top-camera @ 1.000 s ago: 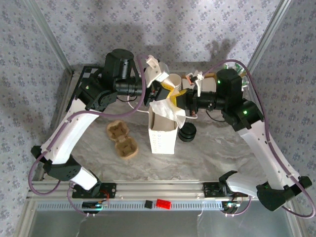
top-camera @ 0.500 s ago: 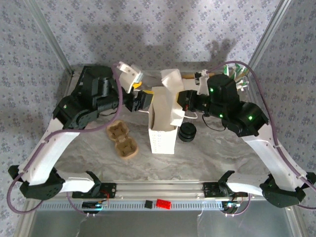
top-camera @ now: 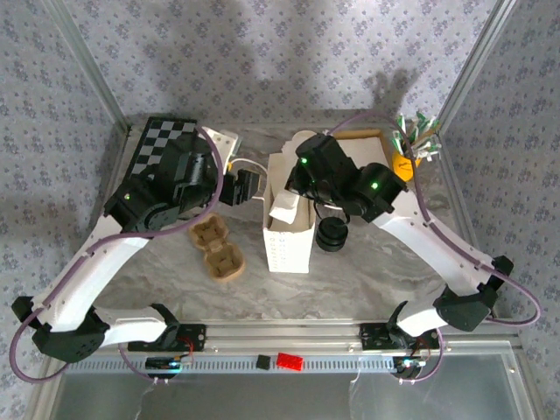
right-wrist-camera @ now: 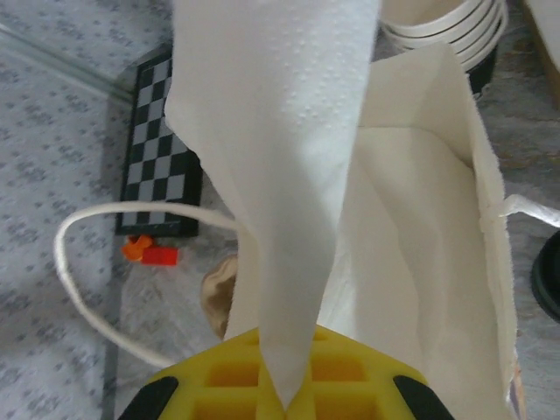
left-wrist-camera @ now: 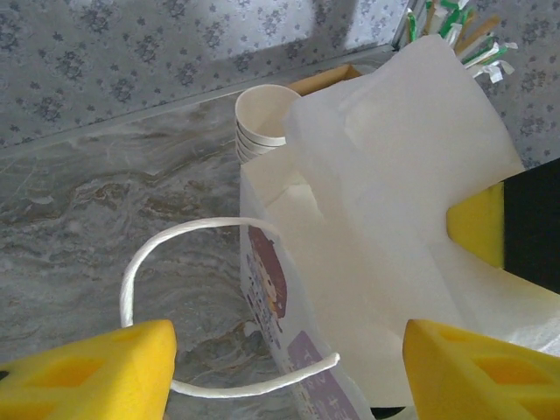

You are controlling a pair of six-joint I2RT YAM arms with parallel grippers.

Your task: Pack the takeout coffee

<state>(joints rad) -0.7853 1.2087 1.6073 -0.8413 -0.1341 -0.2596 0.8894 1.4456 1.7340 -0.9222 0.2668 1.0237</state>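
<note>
On the marble table the white paper bag stands upright, mouth open, between the two arms. The right gripper hangs over that mouth, clenched on a white paper napkin that reaches over the opening. The left gripper sits just left of the bag's top, jaws spread and gripping nothing, with the cord handle looping between its yellow pads. A short black round item stands outside, just right of the bag. Whether it is the takeout coffee or stacked lids, I cannot tell.
</note>
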